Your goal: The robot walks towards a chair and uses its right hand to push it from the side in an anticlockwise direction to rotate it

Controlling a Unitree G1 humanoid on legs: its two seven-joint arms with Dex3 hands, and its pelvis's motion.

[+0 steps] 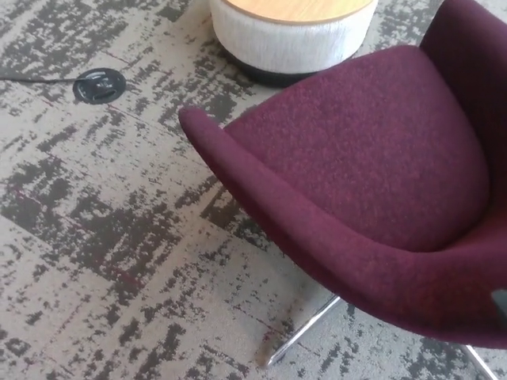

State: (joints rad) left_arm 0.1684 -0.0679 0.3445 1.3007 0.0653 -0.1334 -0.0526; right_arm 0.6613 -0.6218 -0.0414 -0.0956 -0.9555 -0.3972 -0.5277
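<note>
One chair (372,182), upholstered in dark plum fabric, filling the right half of the head view. Seat pan broad and curved, with a raised rim sweeping from a rounded tip at centre left down toward the lower right corner. Backrest rising at the upper right edge. Two chrome base legs (305,331) showing beneath the seat, one running toward the lower middle, the other only just visible at the bottom right. No label, brand or writing readable on the fabric.

At the far right edge, just below the chair's rim, a small dark grey sliver (501,304), possibly part of the right hand; too little showing to tell whether open or closed, or whether touching the chair. Left hand out of view.

Behind the chair, one round table (289,36), pale wood top over a white textured side and dark base, near the seat's far edge. At upper left, one round black floor socket (100,83) with a thin cable running off left. Underneath everything, grey carpet (103,253) mottled with dark streaks.
</note>
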